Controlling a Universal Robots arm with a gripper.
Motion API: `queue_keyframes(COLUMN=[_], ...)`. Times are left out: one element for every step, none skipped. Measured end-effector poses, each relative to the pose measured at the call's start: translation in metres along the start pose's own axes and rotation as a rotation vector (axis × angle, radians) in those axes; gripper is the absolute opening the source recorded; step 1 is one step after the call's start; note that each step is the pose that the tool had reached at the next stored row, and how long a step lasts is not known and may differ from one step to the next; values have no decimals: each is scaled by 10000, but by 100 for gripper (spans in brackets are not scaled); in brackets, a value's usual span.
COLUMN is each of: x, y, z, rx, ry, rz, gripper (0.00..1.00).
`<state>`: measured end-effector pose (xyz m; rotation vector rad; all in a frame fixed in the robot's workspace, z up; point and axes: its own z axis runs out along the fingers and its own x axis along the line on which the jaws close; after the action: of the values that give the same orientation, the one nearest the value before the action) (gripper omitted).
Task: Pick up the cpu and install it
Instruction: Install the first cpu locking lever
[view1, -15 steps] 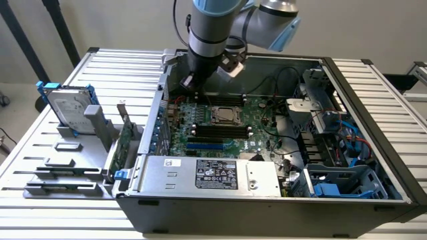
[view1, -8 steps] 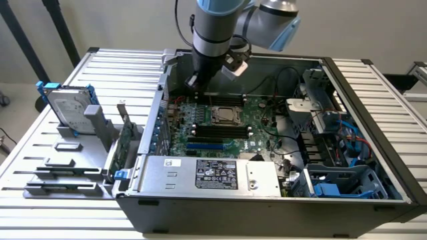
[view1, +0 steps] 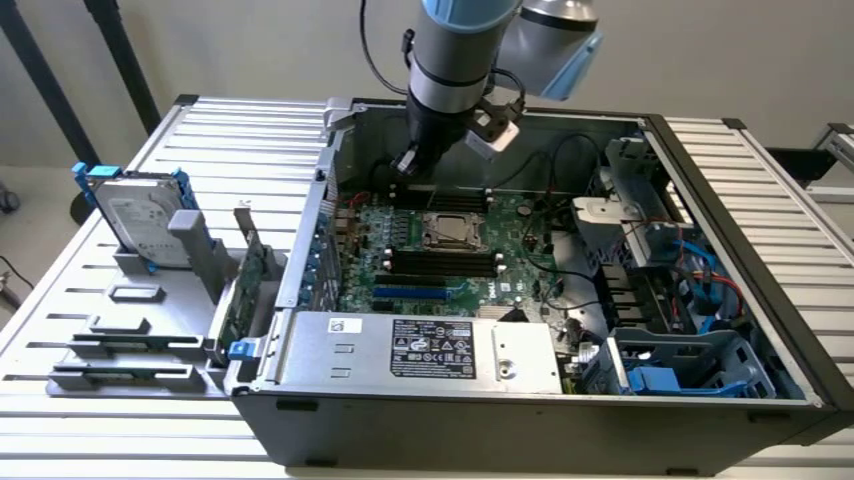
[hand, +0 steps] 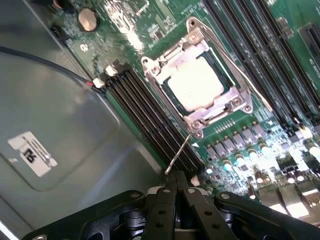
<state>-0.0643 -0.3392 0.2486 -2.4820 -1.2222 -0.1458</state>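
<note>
The cpu (hand: 197, 85) lies, seemingly seated, in the socket (hand: 220, 107) at the motherboard (hand: 240, 132) centre: light, stiff, fragile, best taken by its thin edges. The gripper (hand: 175, 186) hangs clenched, empty.

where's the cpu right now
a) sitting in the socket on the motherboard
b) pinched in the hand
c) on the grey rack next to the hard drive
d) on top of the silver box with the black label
a: the cpu lies flat inside the metal socket frame on the green motherboard, while the hand above it is shut with no chip in it.
</note>
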Motion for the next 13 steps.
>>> queue_keyframes(x=[16, 31, 42, 45, 45, 45, 43, 41, 39, 37, 34, 32, 29], y=[21, 40, 53, 57, 57, 58, 60, 62, 65, 67, 69, 72, 76], z=[-2, -4, -5, -4, -3, -1, 5, 13, 20, 27, 35, 45, 56], rx=[-8, -21, -33, -50, -78, -114, -159, -206, -256, -295, -328, -353, -373], ry=[7, 16, 24, 40, 62, 84, 110, 133, 140, 131, 115, 94, 72], rz=[-5, -11, -17, -26, -38, -55, -77, -96, -111, -121, -125, -126, -127], gripper=[11, 11, 11, 11, 11, 11, 11, 11, 11, 11, 11, 11, 11])
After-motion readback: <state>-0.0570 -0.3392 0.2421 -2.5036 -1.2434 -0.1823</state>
